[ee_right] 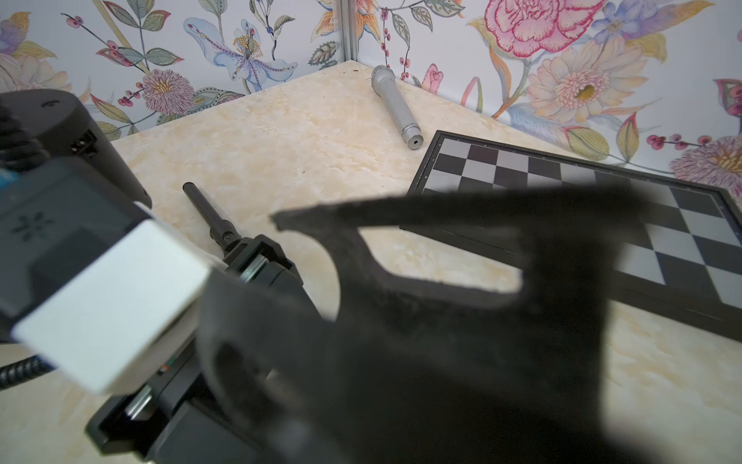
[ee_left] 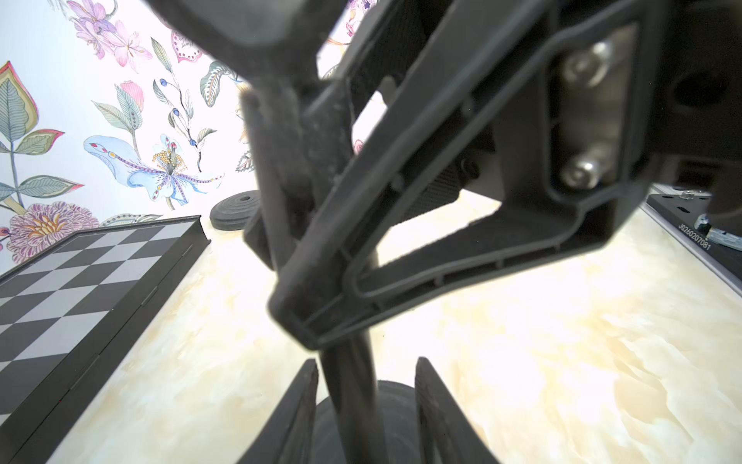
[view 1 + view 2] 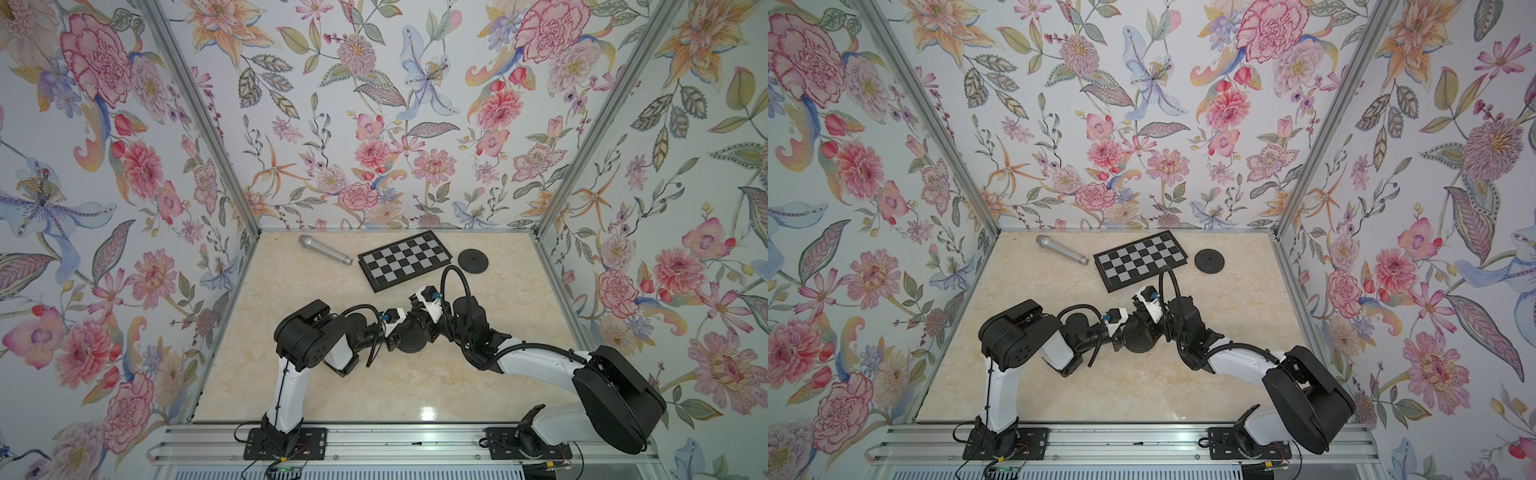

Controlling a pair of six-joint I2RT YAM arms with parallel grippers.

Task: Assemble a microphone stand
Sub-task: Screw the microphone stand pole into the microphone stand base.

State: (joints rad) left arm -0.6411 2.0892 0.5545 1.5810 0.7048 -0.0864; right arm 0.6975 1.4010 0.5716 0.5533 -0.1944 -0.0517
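Rising from a round base (image 2: 395,422) near the middle of the table (image 3: 415,386), the stand pole (image 2: 351,385) marks the spot where the two arms meet. The right gripper (image 2: 281,289) is clamped on the pole partway up. The left wrist view shows one of its fingers crossing in front of the pole and the other behind it. The left gripper (image 2: 366,361) sits lower, just above the base, with its jaws parted. Its fingers (image 2: 431,401) flank the pole, and pale tabletop shows between the pole and one of them, so this hand is released and grasps nothing. In both top views the wrists cover the pole, and only the dark ribbed disc of the base shows beneath them. A silver microphone (image 3: 324,249) lies on its side along the back of the table, its head toward the rear left corner. A folded chessboard (image 3: 405,259) lies just beside the microphone's tail end without touching it. A second black disc (image 3: 473,261) rests flat near the board's right end, well apart from the arms. In the right wrist view a thin black rod (image 1: 208,213) shows low over the tabletop beyond the left arm's wrist, and I cannot tell whether anything holds it.
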